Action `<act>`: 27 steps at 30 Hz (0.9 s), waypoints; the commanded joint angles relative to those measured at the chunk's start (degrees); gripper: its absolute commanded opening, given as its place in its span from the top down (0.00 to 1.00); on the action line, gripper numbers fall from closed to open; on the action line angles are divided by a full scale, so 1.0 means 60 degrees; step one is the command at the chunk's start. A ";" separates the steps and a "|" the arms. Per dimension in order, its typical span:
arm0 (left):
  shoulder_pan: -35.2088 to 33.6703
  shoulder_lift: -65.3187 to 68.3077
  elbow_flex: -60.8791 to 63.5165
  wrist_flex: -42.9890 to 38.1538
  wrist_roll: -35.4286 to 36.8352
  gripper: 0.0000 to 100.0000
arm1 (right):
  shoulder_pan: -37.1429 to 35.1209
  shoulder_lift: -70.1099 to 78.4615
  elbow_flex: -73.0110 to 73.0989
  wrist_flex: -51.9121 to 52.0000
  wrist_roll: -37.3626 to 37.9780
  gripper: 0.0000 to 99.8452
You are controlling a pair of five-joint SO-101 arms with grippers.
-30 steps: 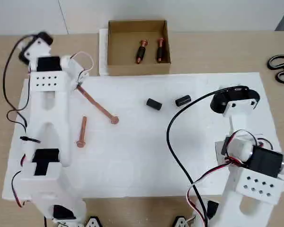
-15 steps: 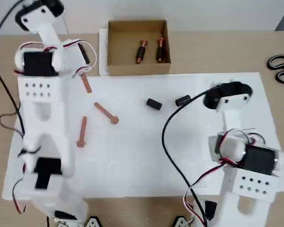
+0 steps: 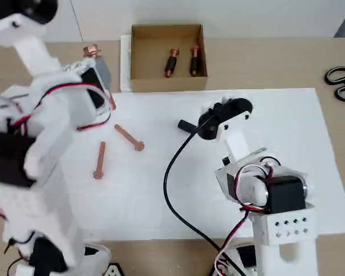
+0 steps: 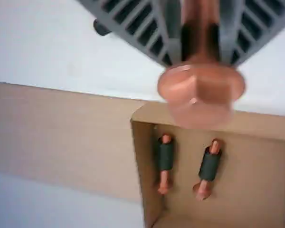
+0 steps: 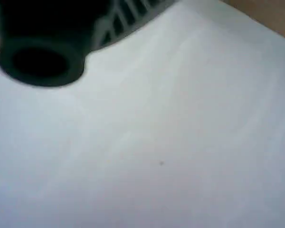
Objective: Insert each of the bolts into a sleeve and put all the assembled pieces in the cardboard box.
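Observation:
My left gripper (image 3: 100, 75) is shut on a copper bolt (image 3: 92, 52) and holds it in the air left of the cardboard box (image 3: 167, 85). In the left wrist view the bolt's head (image 4: 199, 95) sticks out of the left gripper (image 4: 199, 33), above the box (image 4: 142, 180). Two assembled pieces (image 3: 172, 62) (image 3: 194, 60) lie in the box. Two loose bolts (image 3: 129, 138) (image 3: 99, 160) rest on the white mat (image 3: 161, 201). My right gripper (image 3: 218, 121) hangs over the spot with the black sleeves. One sleeve (image 3: 184, 124) peeks out beside it; a sleeve (image 5: 40, 59) sits right at it, open end on.
Scissors (image 3: 342, 80) lie on the wooden table at the far right. A black cable (image 3: 169, 172) from the right arm loops across the middle of the mat. The mat's front half is bare.
The left arm lifted the bolt off the mat and carried it up beside the box. The right arm swung left, over the sleeves, covering one of them.

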 commanded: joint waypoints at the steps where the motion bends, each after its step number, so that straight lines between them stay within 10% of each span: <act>1: 0.0366 -0.0894 -0.0125 0.0176 -0.0059 0.99 | -0.0081 -0.0579 -0.0777 -0.0051 -0.0147 1.00; 11: 0.0982 -0.2403 0.3568 -0.0498 -0.0059 0.99 | -0.0051 -0.3495 -0.0278 -0.0755 -0.0161 1.00; 27: 0.1055 -0.2432 0.8535 -0.6652 0.0381 0.99 | -0.1179 -0.5648 0.7370 -0.7963 -0.3062 1.00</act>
